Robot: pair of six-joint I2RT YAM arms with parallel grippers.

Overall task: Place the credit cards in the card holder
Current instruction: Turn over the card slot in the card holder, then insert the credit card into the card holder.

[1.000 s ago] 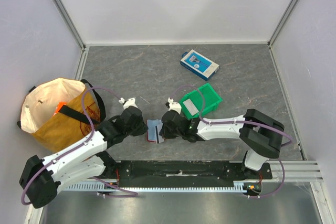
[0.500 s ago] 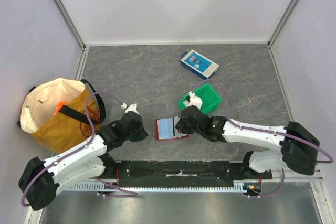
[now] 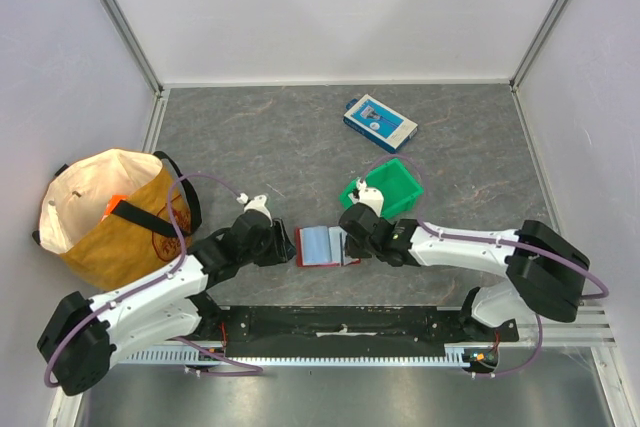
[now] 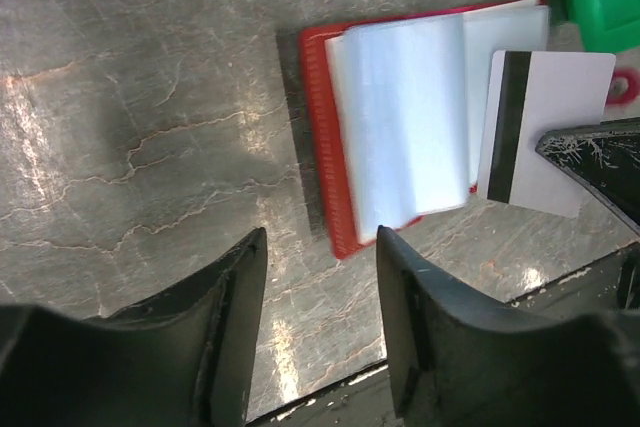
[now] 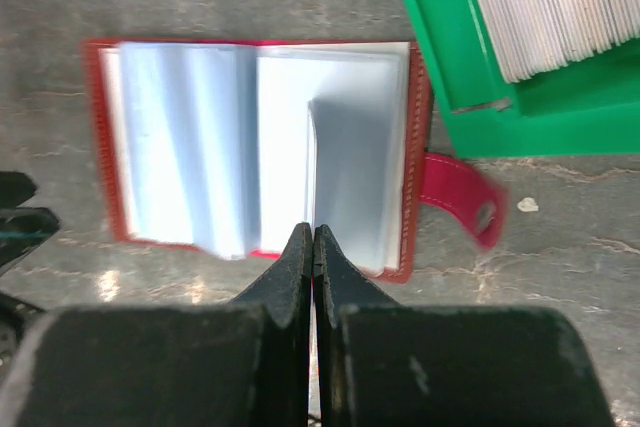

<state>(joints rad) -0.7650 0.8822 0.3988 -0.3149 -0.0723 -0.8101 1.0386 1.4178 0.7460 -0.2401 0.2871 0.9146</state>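
Note:
The red card holder lies open on the table between the two grippers, its clear sleeves fanned upward. My left gripper sits just left of it, open and holding nothing, its fingertips short of the holder's red edge. My right gripper is at the holder's right side, shut on a white credit card with a black stripe. In the right wrist view the shut tips point at the holder's middle sleeves, and the card shows only edge-on. The holder's strap sticks out to the right.
A green bin with a stack of cards stands just behind the right gripper. At the back lies a blue-and-white box. A tan cloth bag stands at the left edge of the table.
My left gripper has opened and let go of the holder, which now lies flat and open. The right gripper has moved outward to the holder's right side.

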